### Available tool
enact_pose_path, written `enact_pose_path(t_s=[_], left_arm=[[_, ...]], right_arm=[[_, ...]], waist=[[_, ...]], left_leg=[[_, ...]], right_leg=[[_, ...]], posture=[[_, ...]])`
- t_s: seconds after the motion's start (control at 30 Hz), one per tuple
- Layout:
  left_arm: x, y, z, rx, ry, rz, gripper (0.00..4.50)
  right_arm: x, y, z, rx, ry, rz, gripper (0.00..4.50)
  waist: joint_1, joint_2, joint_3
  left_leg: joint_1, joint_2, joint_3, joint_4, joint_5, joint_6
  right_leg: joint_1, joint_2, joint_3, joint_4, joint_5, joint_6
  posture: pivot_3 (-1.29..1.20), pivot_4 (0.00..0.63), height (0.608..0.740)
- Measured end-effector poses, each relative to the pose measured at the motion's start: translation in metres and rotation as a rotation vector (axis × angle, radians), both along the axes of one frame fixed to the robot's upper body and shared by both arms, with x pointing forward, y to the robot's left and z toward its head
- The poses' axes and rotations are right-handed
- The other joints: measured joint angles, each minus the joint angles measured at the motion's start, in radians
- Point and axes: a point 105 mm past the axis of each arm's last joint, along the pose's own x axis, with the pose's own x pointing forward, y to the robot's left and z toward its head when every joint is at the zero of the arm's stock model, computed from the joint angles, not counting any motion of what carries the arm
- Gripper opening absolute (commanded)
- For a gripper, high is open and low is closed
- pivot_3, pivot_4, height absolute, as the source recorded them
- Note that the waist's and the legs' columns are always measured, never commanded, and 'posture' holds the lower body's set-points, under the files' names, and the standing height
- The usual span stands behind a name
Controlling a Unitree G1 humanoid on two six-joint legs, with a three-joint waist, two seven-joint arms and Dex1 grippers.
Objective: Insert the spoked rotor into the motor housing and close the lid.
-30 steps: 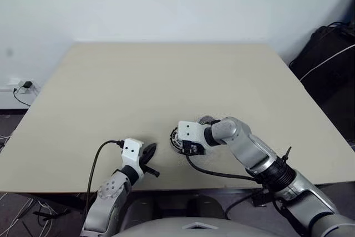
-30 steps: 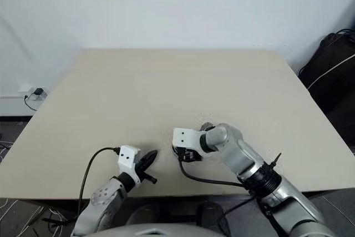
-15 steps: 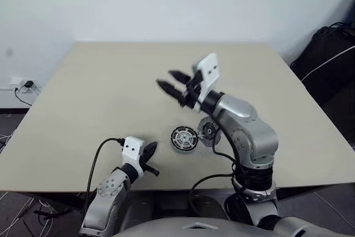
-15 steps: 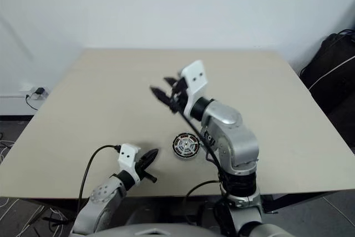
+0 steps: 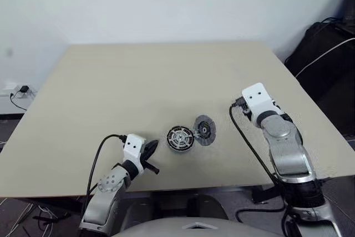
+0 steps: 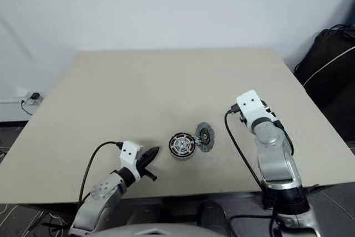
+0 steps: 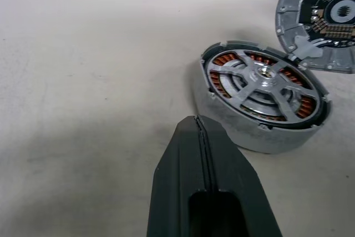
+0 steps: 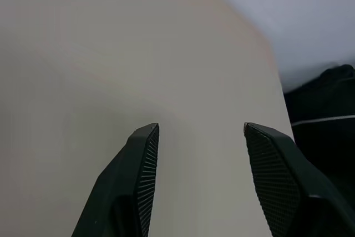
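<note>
near the front edge of the table [image 5: 111,81], a little left of centre, i see the motor housing [image 5: 180,139] lying flat with the spoked rotor [image 7: 260,84] already seated inside it; in the left wrist view copper-brown windings show through the gaps between the silver spokes. the lid [image 5: 204,130] is not on. it sits just to the right of the housing, touching its rim and tilted up against it, with the dark inner face and its yellow parts turned toward the housing.

my left gripper [image 5: 150,154] rests low over the table just left of the housing, close to it but apart, its two black fingers [image 7: 202,181] pressed together with nothing between them. my right gripper [image 8: 199,154] is raised well off to the right, near the table's right edge, pointing forward over bare tabletop; its ribbed pads [image 8: 147,170] stand spread with nothing between them.

around the housing and lid there is plenty of open room: the whole far half of the table is bare, and so is the stretch between the lid and the right arm. the front edge lies not far in front of the parts.

the surface is a plain beige top, matte and lightly speckled. behind it is a pale wall; a dark bag [image 5: 321,48] with a white cable sits on the floor to the right, and a wall plug [image 5: 19,89] is low on the left.
</note>
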Motion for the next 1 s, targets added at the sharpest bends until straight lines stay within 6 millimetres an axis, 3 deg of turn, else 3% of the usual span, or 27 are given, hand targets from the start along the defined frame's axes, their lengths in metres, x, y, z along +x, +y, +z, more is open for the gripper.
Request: enact_pose_path(t_s=[0.1,0.27,1.0], left_arm=[[-0.001,-0.001,-0.001,0.000,0.004,-0.003,0.00],[-0.001,-0.001,-0.001,0.000,0.004,-0.004,0.00],[-0.004,0.002,-0.004,0.005,0.019,0.014,0.00]], right_arm=[[-0.019,0.000,-0.021,-0.060,0.181,0.095,2.60],[-0.046,0.038,-0.038,0.072,0.373,0.341,2.60],[-0.033,0.110,-0.030,0.399,0.399,0.708,2.60]], waist=[[0.006,0.000,0.000],[0.009,-0.003,0.001],[0.020,-0.006,0.003]], left_leg=[[0.000,0.000,-0.002,0.001,-0.001,0.002],[-0.001,0.000,-0.003,0.002,-0.002,0.005],[-0.003,-0.002,-0.003,0.004,-0.004,0.007]], right_leg=[[0.001,0.000,-0.001,0.000,0.000,0.000],[0.002,0.000,-0.002,-0.002,0.001,0.001],[0.001,-0.002,-0.002,-0.003,0.002,0.003]], posture=[[0.00,0.000,0.740],[0.00,0.000,0.740],[0.00,0.000,0.740]])
